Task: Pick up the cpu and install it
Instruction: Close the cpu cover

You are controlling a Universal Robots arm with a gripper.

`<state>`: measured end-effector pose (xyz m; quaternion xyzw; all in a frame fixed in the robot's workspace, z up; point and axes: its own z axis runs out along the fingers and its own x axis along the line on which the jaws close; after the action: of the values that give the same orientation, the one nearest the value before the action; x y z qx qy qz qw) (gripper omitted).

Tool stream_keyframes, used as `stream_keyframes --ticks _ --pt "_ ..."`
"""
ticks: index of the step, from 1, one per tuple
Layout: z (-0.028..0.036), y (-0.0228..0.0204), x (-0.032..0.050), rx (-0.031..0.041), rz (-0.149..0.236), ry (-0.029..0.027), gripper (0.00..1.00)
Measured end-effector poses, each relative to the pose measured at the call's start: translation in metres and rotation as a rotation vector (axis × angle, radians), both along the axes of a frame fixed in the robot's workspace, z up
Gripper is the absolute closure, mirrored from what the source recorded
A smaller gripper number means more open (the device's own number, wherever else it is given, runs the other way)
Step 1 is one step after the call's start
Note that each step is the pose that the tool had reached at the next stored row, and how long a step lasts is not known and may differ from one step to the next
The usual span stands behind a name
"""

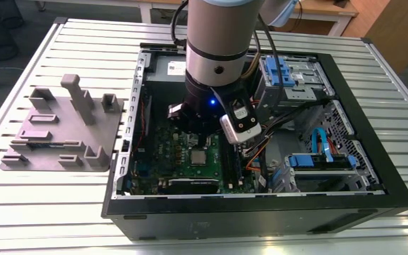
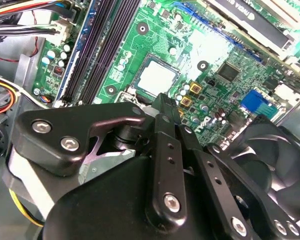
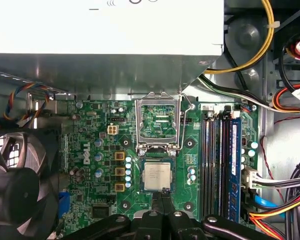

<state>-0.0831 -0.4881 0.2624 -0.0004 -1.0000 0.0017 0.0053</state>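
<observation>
The cpu (image 3: 157, 176) is a small silver square lying flat in its socket on the green motherboard (image 3: 90, 145). It also shows in the exterior view as the cpu (image 1: 199, 157) and in the second wrist view as the cpu (image 2: 157, 76). The socket's metal retention frame (image 3: 159, 122) stands flipped open beside it. My gripper (image 3: 163, 192) hovers just off one edge of the chip, its black fingers (image 2: 161, 107) pressed together with nothing between them. The arm (image 1: 218, 48) reaches straight down into the open computer case (image 1: 374, 133).
A large grey power supply (image 3: 105, 30) borders the board, and a black fan (image 3: 15, 185) sits at one side. Black memory sticks (image 3: 215, 160) run beside the socket, with cable bundles (image 3: 285, 190) past them. A grey fixture tray (image 1: 55, 133) stands on the table at the exterior view's left.
</observation>
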Motion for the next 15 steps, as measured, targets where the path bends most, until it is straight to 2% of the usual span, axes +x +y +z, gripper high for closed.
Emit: stream_keyframes --ticks 3,15 --pt "0.0001 0.0 0.0 -0.0001 0.024 0.0 0.9" --pt "-0.0016 0.0 0.0 0.0001 0.241 -0.0001 0.9"
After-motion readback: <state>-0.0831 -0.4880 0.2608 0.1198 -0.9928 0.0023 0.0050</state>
